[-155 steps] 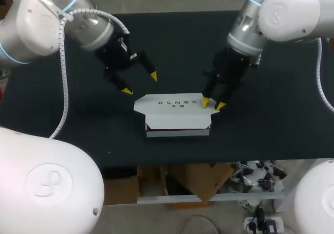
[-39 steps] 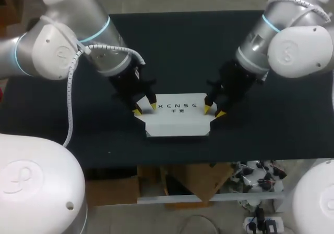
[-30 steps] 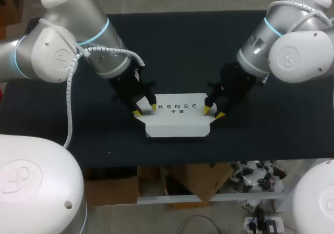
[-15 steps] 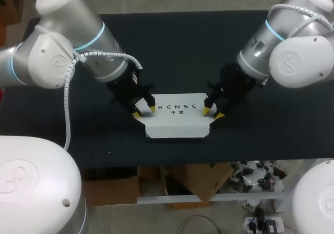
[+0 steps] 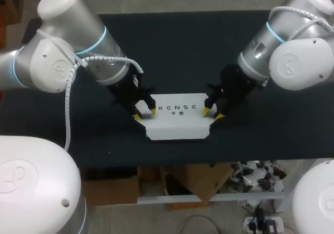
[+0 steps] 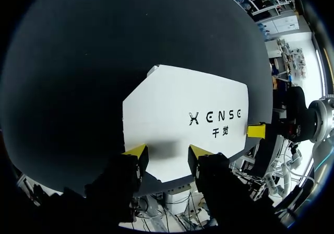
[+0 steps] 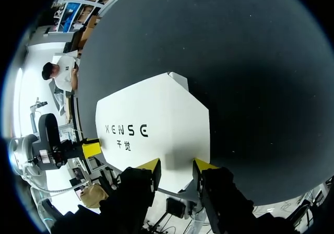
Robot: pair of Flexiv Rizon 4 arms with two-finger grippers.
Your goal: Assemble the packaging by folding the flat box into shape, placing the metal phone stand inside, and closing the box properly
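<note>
One white cardboard box [image 5: 177, 120] is lying on the black desk [image 5: 182, 46], roughly midway between its left and right sides and closer to the near edge than to the far one. Its broad top panel is facing up, showing dark print, and its corners are looking cut at an angle.

Two grippers are flanking it, one at each short end. The left gripper [image 5: 145, 113] is hanging at the box's left end with its two yellow-tipped fingers spread apart and pinching nothing; in its own wrist view the gripper [image 6: 168, 151] is hovering over the end edge of the box [image 6: 177, 119], though whether the tips are touching the card is hard to tell. The right gripper [image 5: 212, 113] is mirroring this at the right end, fingers likewise spread and gripping nothing (its wrist view shows the gripper [image 7: 176, 165] over the edge of the box [image 7: 156, 119]).

Bare dark desk is stretching wide beyond the box and out to both sides, past each arm; only a narrower strip is lying between the box and the near edge.
</note>
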